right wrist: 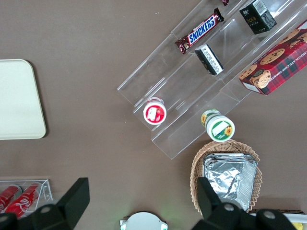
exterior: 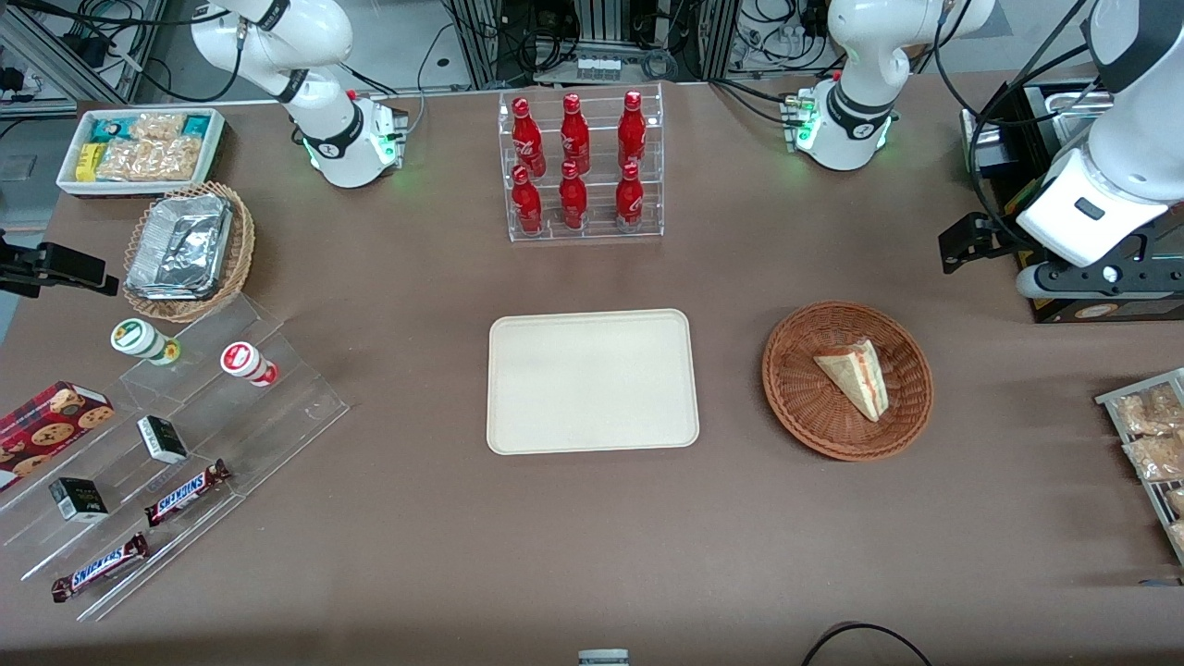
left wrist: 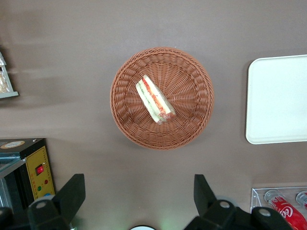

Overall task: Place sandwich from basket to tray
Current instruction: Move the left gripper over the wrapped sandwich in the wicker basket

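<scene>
The sandwich (exterior: 856,375) is a pale triangular wedge with red and green filling, and it lies in the round reddish-brown wicker basket (exterior: 792,393). The cream tray (exterior: 592,381) lies flat beside the basket, toward the parked arm's end, with nothing on it. My gripper (exterior: 1096,277) hangs high over the table, farther from the front camera than the basket and toward the working arm's end. In the left wrist view the gripper (left wrist: 139,191) is open wide with bare table between its fingers, apart from the basket (left wrist: 192,120), the sandwich (left wrist: 154,99) and the tray (left wrist: 278,100).
A clear rack of red bottles (exterior: 583,166) stands farther from the front camera than the tray. A black box with a yellow panel (left wrist: 29,167) sits under my arm. A rack of snack packets (exterior: 1152,444) lies at the working arm's end. A stepped acrylic shelf (exterior: 166,444) and foil basket (exterior: 185,250) lie toward the parked arm's end.
</scene>
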### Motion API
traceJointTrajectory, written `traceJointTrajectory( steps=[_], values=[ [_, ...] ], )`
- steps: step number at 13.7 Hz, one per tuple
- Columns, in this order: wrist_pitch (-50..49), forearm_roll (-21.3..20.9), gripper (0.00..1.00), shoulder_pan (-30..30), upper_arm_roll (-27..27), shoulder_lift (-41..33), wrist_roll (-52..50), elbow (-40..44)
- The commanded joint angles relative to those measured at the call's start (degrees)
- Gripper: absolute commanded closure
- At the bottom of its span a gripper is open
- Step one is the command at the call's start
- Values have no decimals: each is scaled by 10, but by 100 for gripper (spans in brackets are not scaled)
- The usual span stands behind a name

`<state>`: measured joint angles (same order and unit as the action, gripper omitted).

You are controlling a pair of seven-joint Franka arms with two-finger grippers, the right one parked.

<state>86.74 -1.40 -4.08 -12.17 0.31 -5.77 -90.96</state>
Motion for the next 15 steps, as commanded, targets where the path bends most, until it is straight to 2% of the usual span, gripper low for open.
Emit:
traceJointTrajectory(
  steps=[1,8,15],
  values=[
    [-11,-1,0,-6,-1,4,11,13],
    [28,5,0,-6,-2,36,11,-23],
    [236,4,0,-6,-2,30,11,-222]
  ],
)
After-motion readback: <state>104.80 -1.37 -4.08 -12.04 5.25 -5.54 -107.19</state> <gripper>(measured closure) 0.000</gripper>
